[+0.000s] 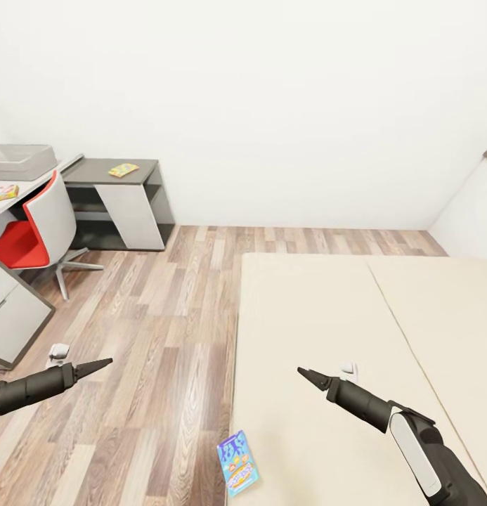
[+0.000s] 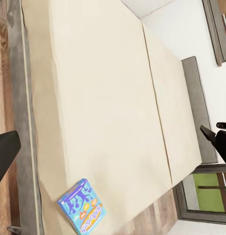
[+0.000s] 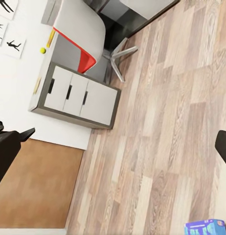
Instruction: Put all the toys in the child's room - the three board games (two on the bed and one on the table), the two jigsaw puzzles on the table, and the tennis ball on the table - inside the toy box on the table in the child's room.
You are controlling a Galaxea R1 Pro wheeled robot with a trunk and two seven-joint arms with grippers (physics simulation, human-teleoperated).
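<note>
White walls and a wood-plank floor [image 1: 152, 337] frame the scene, with the cream bed [image 1: 384, 330] spreading across the right side, its seam running down the middle. A small blue board game [image 1: 238, 463] lies at the near left edge of the mattress, overhanging the floor a little; the left wrist view shows the same box [image 2: 82, 207] at the mattress corner, and the right wrist view catches a sliver of it [image 3: 206, 227].

Over on the left stands the light-grey table [image 1: 4, 204], joined at the corner to a lower dark-grey counter [image 1: 95, 170]. On the table sits the grey toy box [image 1: 20, 161], and just in front of it lies a colourful flat item [image 1: 3, 192], yellow, red and green. A jigsaw puzzle [image 1: 123, 169] rests on the dark counter, well apart from the toy box. A red and grey chair [image 1: 39, 232] is drawn up to the table. In the right wrist view, a tennis ball [image 3: 43, 50] sits on the table top above the three-drawer unit [image 3: 76, 95].

The left gripper [image 1: 95, 365] hangs over the floor, holding nothing, fingers spread wide open. The right gripper [image 1: 308, 375] hovers above the mattress, also empty and wide open, well short of the blue box.
</note>
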